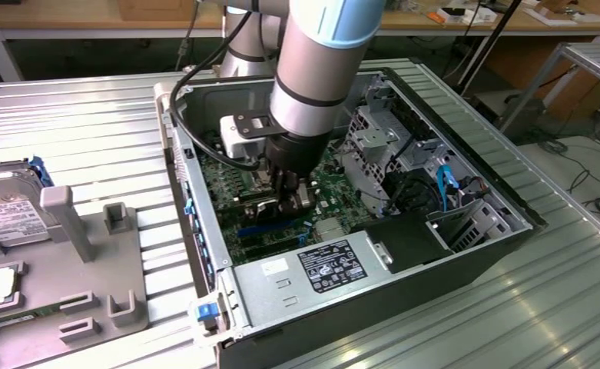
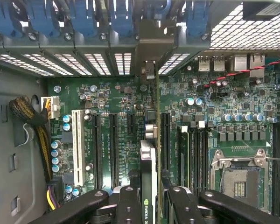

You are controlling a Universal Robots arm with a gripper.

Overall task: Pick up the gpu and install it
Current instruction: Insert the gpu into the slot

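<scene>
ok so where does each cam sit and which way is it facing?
Exterior view: off the arm, raised, looking down into the open PC case; shows the arm and gripper.
Wrist view: on the wrist, looking past the fingers onto the motherboard; the gpu is edge-on between the opening fingers.
Shared: gripper, motherboard, case interior.

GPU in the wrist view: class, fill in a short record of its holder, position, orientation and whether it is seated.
holder: gripper, opening around the gpu
position: inside the computer case, over the motherboard slots
orientation: on edge, in line with the slots
seated: cannot tell
</scene>
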